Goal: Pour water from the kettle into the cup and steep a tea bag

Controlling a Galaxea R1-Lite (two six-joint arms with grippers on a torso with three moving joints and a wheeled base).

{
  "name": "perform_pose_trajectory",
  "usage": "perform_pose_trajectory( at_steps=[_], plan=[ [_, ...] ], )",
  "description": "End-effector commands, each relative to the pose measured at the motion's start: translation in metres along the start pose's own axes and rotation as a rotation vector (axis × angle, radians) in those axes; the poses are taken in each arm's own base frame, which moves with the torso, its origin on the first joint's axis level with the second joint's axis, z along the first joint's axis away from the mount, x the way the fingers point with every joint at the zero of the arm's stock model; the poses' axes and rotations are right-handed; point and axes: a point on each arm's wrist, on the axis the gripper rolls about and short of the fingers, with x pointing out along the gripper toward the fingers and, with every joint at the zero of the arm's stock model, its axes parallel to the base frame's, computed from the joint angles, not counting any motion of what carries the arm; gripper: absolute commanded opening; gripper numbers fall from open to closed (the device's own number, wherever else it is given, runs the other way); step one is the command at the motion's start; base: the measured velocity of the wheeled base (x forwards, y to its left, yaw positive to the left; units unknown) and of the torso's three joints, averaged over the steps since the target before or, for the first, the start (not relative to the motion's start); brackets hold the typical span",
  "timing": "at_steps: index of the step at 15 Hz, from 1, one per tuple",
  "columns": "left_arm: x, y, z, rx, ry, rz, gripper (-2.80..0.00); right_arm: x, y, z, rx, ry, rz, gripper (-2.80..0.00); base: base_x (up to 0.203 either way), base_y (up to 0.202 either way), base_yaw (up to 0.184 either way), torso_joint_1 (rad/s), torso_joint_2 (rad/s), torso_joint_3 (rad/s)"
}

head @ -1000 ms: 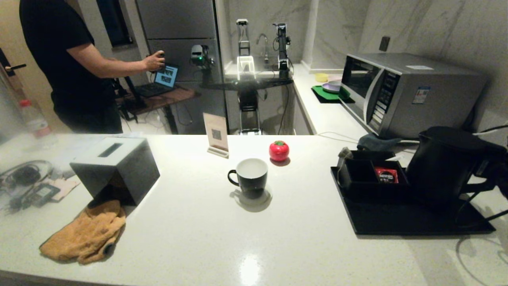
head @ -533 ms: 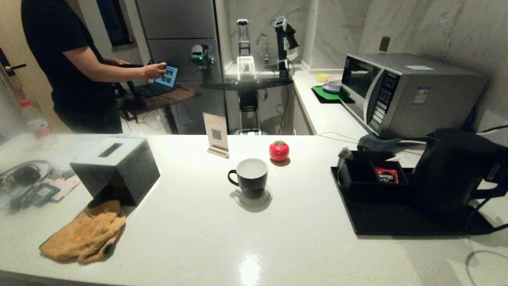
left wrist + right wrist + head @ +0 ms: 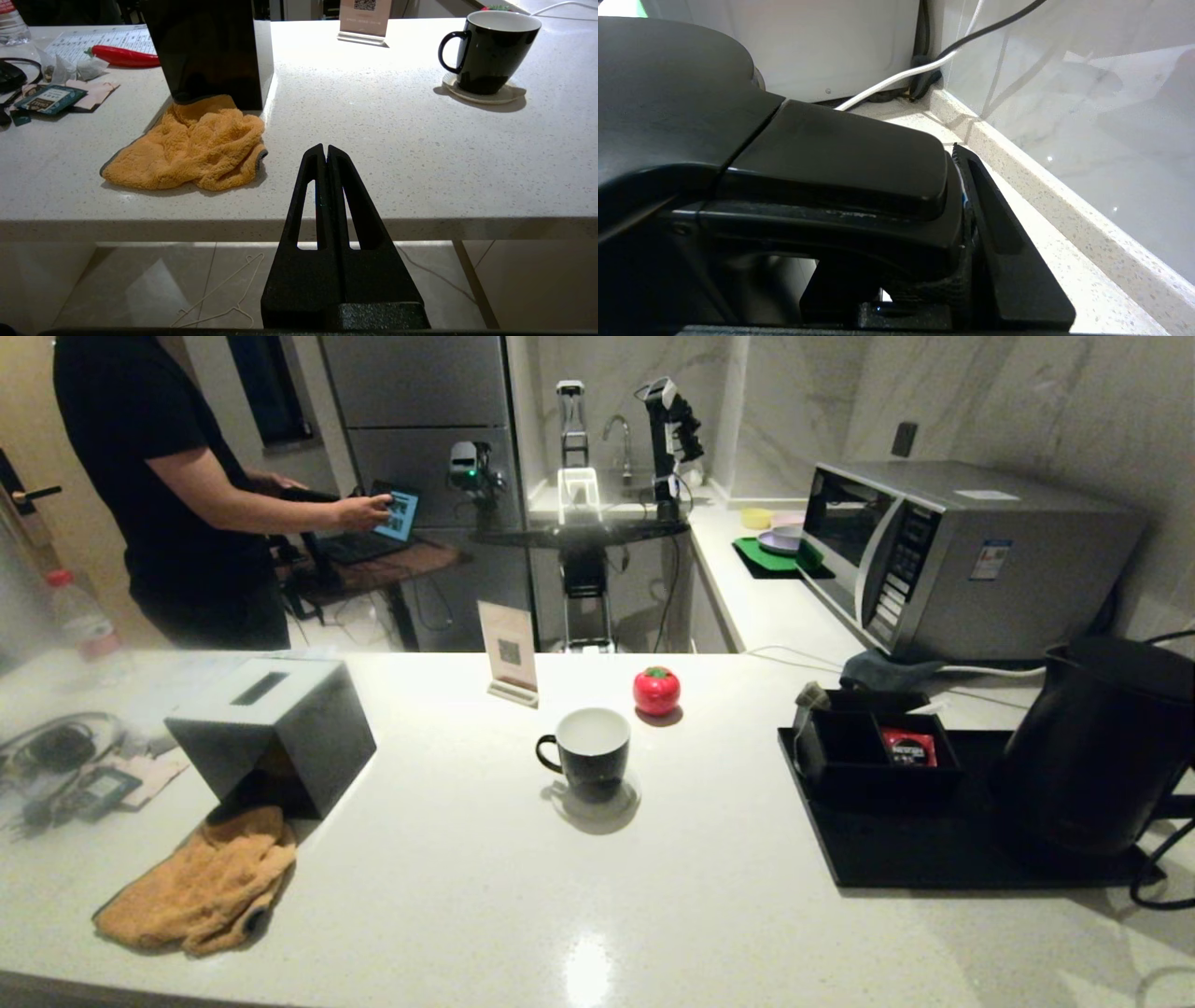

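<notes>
The right pincer [image 3: 966,219] grips the handle of the kettle [image 3: 1102,747], one finger [image 3: 1008,247] pressed against the handle's outer side, the kettle at the far right of the bench [image 3: 597,896] over the black tray [image 3: 934,859]. The cup [image 3: 586,752] stands on a coaster mid-bench, well apart to the kettle's left, its mouth open upward and its handle facing left. The pour turns on carrying the kettle leftward until its spout, on the side facing the cup, hangs over that rim. The right arm is plainly the nearer. The left pincer [image 3: 326,154] hangs closed and empty off the bench's near edge. The tea bag [image 3: 808,698] rests at the tray box's left corner.
</notes>
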Motion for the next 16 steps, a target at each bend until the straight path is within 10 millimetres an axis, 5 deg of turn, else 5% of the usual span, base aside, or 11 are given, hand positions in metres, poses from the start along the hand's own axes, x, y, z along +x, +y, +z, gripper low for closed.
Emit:
perform_pose_trajectory(
  at_steps=[1, 16],
  plan=[
    [0.0, 0.0, 0.0, 0.0, 0.002, 0.0, -2.8, -0.011, -0.002, 0.015, -0.004, -0.062, -0.007, -2.8, 0.0, 0.0, 0.0, 0.0, 0.0, 0.0],
    [0.0, 0.0, 0.0, 0.0, 0.002, 0.0, -2.8, -0.04, 0.004, 0.048, 0.008, -0.059, 0.13, -2.8, 0.0, 0.0, 0.0, 0.0, 0.0, 0.0]
  ],
)
